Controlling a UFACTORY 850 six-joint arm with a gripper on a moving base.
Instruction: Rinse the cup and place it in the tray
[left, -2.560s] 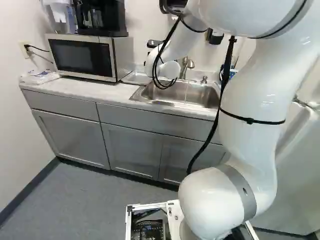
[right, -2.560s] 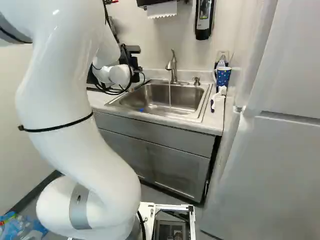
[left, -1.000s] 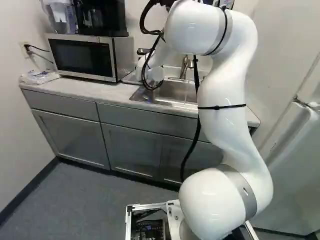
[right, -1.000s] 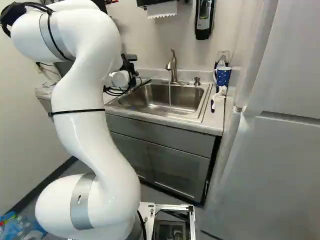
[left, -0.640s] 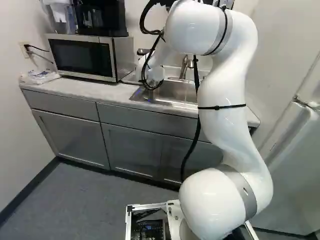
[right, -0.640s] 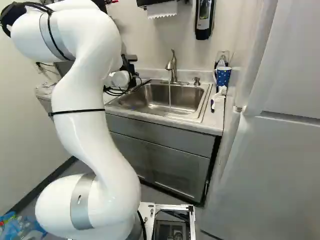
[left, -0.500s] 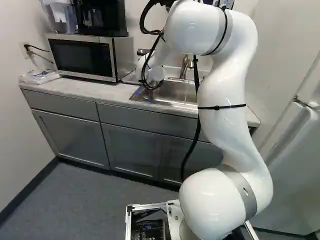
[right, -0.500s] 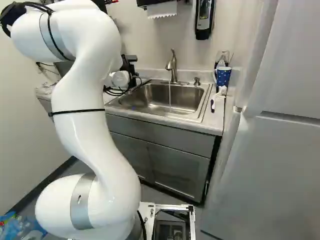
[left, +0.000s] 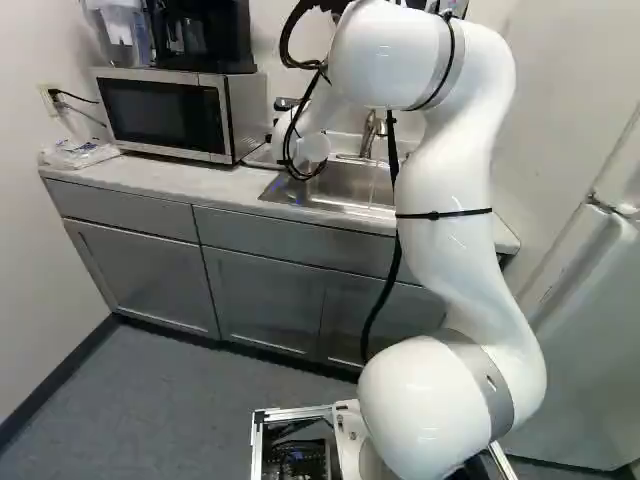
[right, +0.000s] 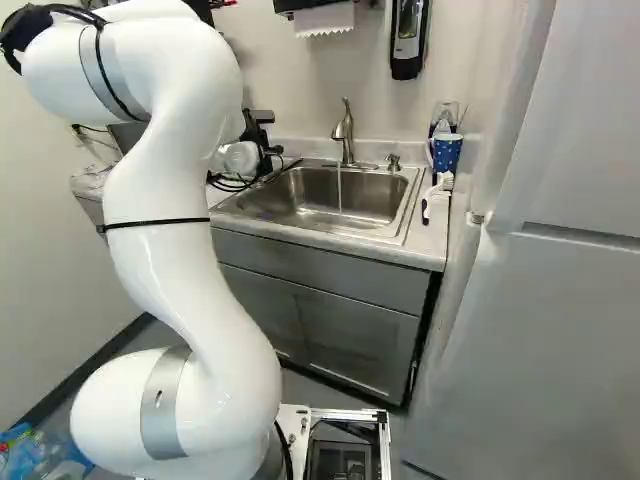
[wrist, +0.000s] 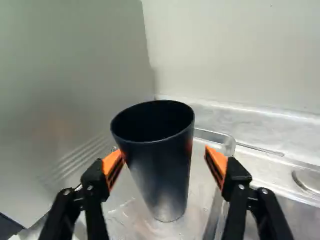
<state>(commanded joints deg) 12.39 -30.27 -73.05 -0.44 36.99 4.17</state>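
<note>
In the right base view, the black two-fingered gripper (right: 264, 142) is mostly hidden behind the white, rounded robot arm (right: 175, 240), and only some of its dark upper parts show. Just beside it lies the stainless-steel sink (right: 330, 195), with a thin stream of water (right: 340, 188) falling from the brushed-metal faucet (right: 345, 130). Well apart from the gripper, past the sink, stand a blue cup with white dots (right: 447, 152) and, nearer the counter's front, a white brush with a dark handle (right: 436, 196).

In the left base view, the silver microwave with a black door (left: 165, 110) sits on the counter on the other side of the gripper from the sink, and loops of black cable hang around the wrist.

In the wrist view, the gripper (wrist: 163, 153) is spread and holds nothing. The plain black, tapered cup (wrist: 160, 165) stands upright between its fingers, in the shallow, clear-looking tray (wrist: 217, 136). One orange pad (wrist: 111, 162) is right at the cup's wall, though whether it touches cannot be told; the other is clearly apart from it. Beside that farther finger is a round metal disc (wrist: 307, 180).
</note>
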